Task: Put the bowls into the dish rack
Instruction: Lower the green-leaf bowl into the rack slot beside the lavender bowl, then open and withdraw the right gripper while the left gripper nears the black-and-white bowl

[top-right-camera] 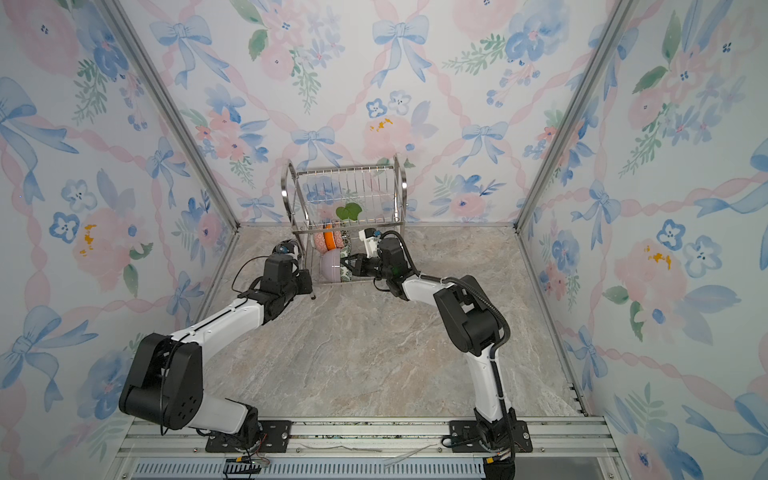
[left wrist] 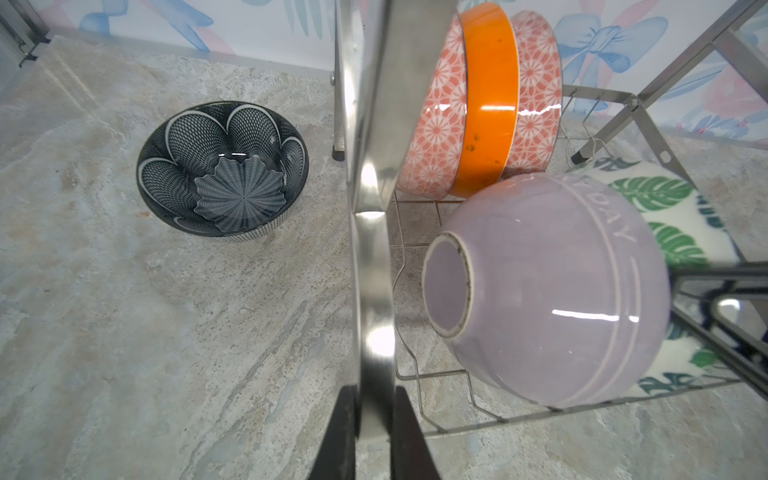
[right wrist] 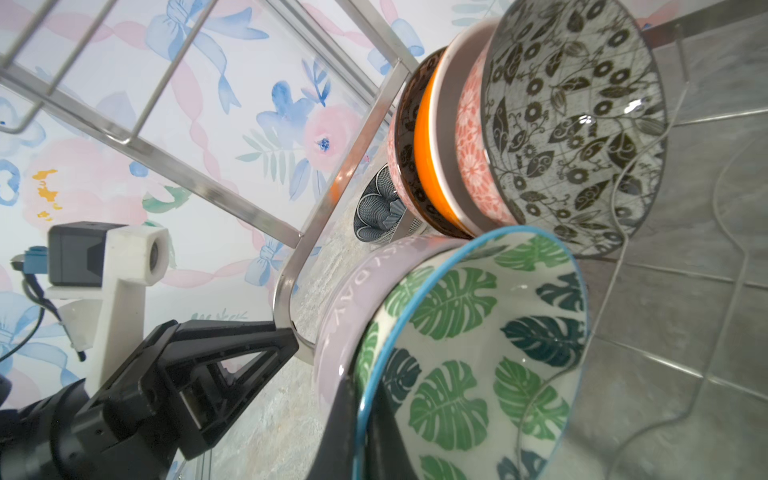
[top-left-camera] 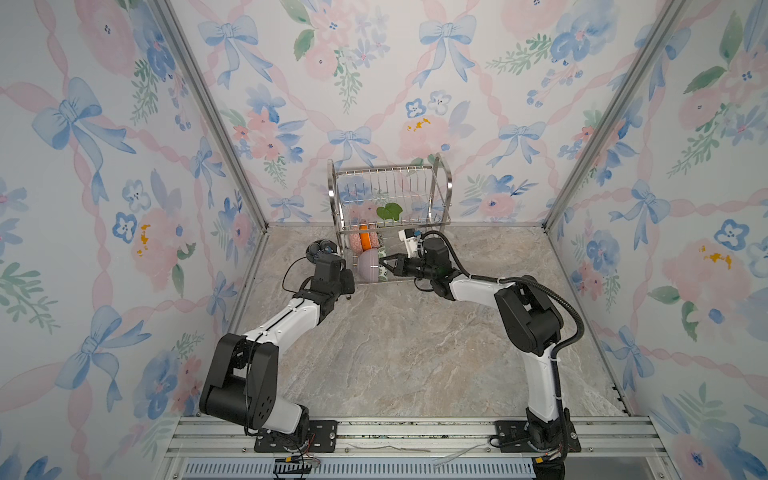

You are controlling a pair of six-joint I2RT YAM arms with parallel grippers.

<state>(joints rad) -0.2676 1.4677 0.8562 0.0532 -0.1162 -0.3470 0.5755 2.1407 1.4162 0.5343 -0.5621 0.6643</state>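
The dish rack (top-left-camera: 332, 187) stands at the back of the table. My left gripper (left wrist: 376, 415) is shut on its steel side frame (left wrist: 370, 257) near the front-left leg. On the lower shelf two pink-outside bowls (left wrist: 436, 124) and an orange-outside bowl (left wrist: 490, 104) stand on edge. In front of them lies the lavender bowl (top-left-camera: 368, 266), with the green-leaf bowl (right wrist: 478, 353) nested into its open right side. My right gripper (right wrist: 365, 415) is shut on the leaf bowl's blue rim. The dark blue bowl (left wrist: 224, 170) sits upright on the table, left of the rack.
A green leaf-shaped piece (top-left-camera: 389, 212) hangs on the rack's upper tier, which holds no bowls. The patterned back wall (top-left-camera: 498, 124) is right behind the rack and a side wall is near the dark blue bowl. Marble tabletop (top-left-camera: 415, 353) lies between the arms.
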